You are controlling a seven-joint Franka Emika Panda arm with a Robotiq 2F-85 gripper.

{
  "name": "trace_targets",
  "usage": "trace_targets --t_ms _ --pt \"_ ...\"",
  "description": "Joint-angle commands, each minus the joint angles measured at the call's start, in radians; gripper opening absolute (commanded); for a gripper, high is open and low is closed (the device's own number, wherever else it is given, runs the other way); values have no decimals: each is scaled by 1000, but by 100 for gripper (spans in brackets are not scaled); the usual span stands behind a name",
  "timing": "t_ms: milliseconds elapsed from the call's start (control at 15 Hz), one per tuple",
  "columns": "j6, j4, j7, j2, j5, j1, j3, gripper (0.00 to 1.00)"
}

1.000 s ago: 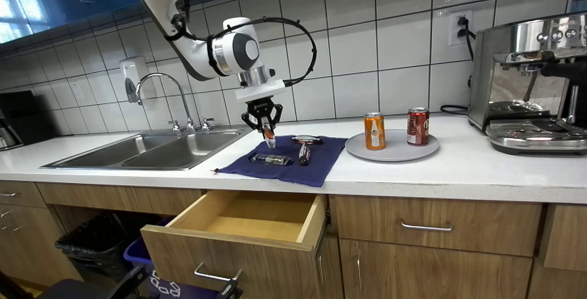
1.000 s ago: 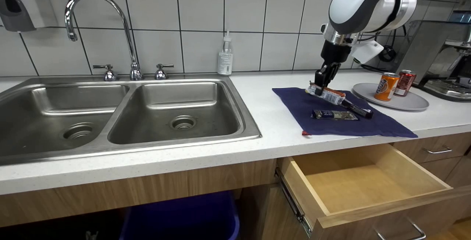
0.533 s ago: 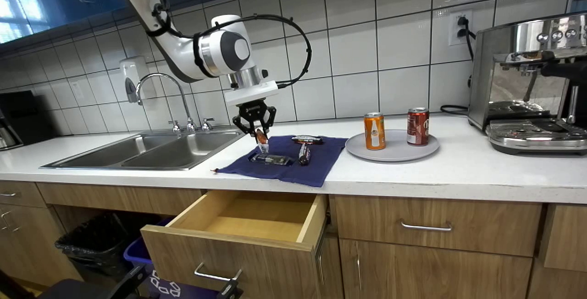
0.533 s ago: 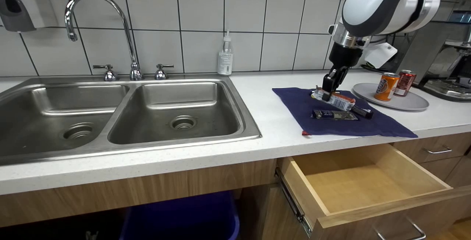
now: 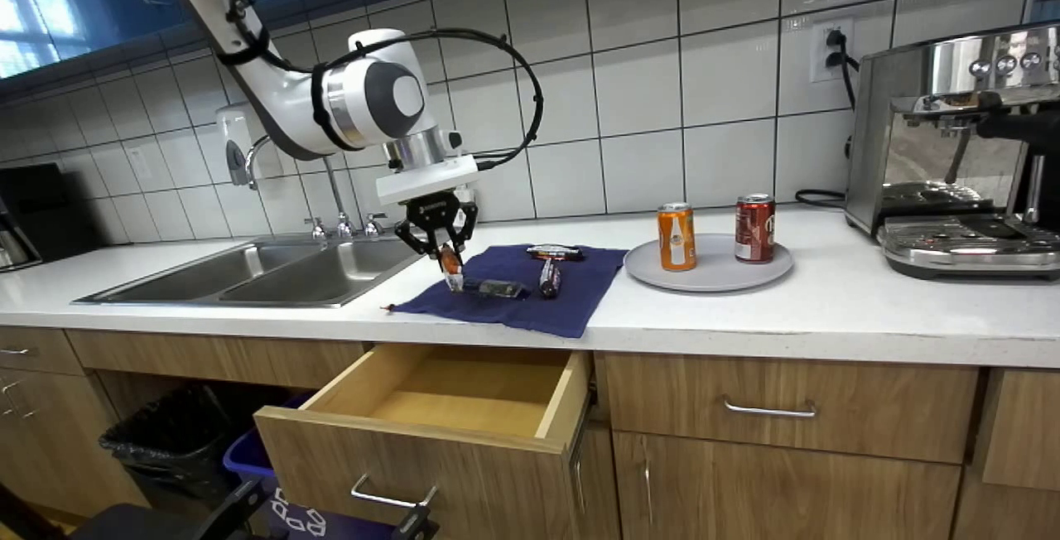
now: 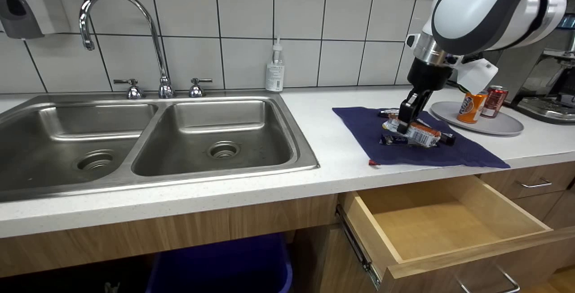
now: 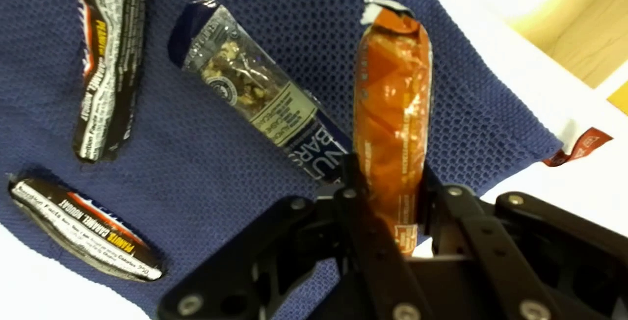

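My gripper point(image 7: 387, 173) is shut on an orange wrapped bar point(image 7: 391, 104), with a finger on each side of it. In both exterior views the gripper point(image 5: 450, 252) point(image 6: 403, 126) holds this bar point(image 5: 452, 268) point(image 6: 426, 137) low over a dark blue cloth point(image 5: 571, 308). A clear-and-navy nut bar point(image 7: 265, 99) lies on the cloth beside the held bar; the gripper hides its near end. Two dark brown wrapped bars point(image 7: 110, 60) point(image 7: 86, 229) lie on the cloth to the left in the wrist view. Whether the held bar touches anything below cannot be told.
A grey plate point(image 5: 708, 277) carries an orange can point(image 5: 676, 238) and a red can point(image 5: 754, 229). An espresso machine point(image 5: 969, 151) stands beyond it. A double sink point(image 6: 215, 167) with a tall faucet is beside the cloth. An open wooden drawer point(image 6: 453, 225) juts out below the counter edge.
My gripper has moved with the orange bar across the cloth toward the counter's front, leftward in an exterior view. The held bar now overlaps the nut bar in view. The other bars have not moved.
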Motion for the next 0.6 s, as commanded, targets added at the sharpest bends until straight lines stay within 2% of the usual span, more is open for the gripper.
trace_targets --t_ms 0,533 --pt "46 -96 55 -76 -25 20 -2 7" --pt "53 -220 -26 -180 -44 9 -11 7"
